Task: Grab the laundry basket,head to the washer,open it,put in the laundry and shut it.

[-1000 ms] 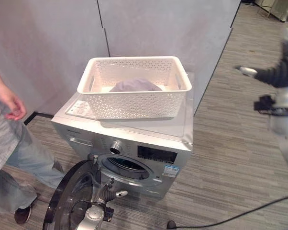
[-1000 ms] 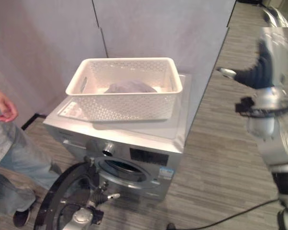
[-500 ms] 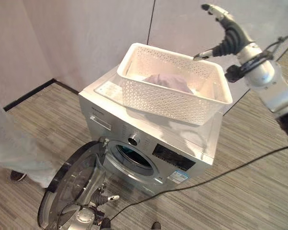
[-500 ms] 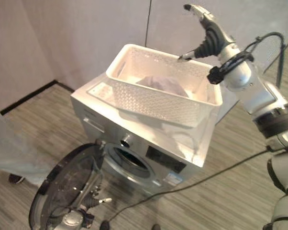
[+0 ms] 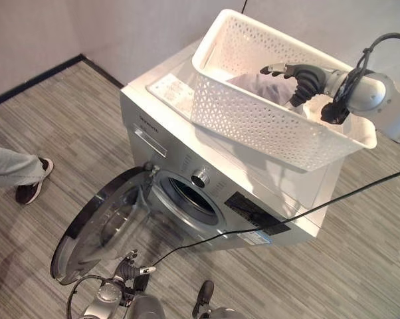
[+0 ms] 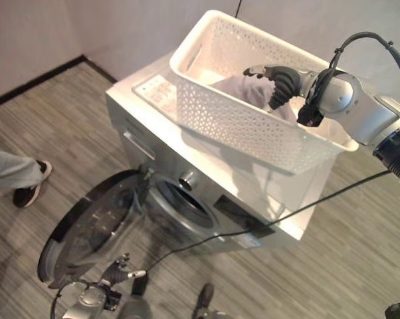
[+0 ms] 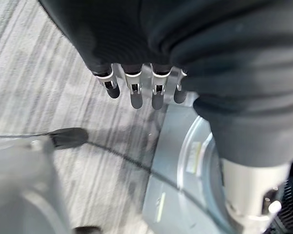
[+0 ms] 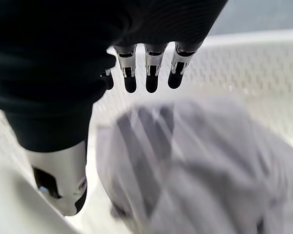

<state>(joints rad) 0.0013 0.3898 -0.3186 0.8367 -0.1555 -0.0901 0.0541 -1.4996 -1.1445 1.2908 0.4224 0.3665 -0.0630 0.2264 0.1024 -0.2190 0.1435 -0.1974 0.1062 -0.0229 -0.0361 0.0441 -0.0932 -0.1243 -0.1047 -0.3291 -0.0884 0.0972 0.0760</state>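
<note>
The laundry [image 5: 256,85], a grey-lilac bundle of cloth, lies on the floor of the white basket [image 5: 253,119]. The basket stands on top of the washer [image 5: 206,166], toward its back right corner, with its whole base resting on the lid. The right hand [image 5: 294,72] reaches over the basket's far rim and hangs just above the cloth; in the right wrist view its fingers [image 8: 149,73] are straight and spread, with nothing in them. A flat label sheet [image 5: 175,93] lies on the lid near the left edge, its print too small to read; 2 more stickers on the front panel are also illegible. The round door [image 5: 100,229] is swung wide open in front of the drum opening [image 5: 190,199]. The left hand [image 5: 135,269] is low beside the door; the left wrist view shows its fingers [image 7: 134,90] straight and empty above the floor. A person's leg and shoe [image 5: 28,189] stand on the floor at the left.
</note>
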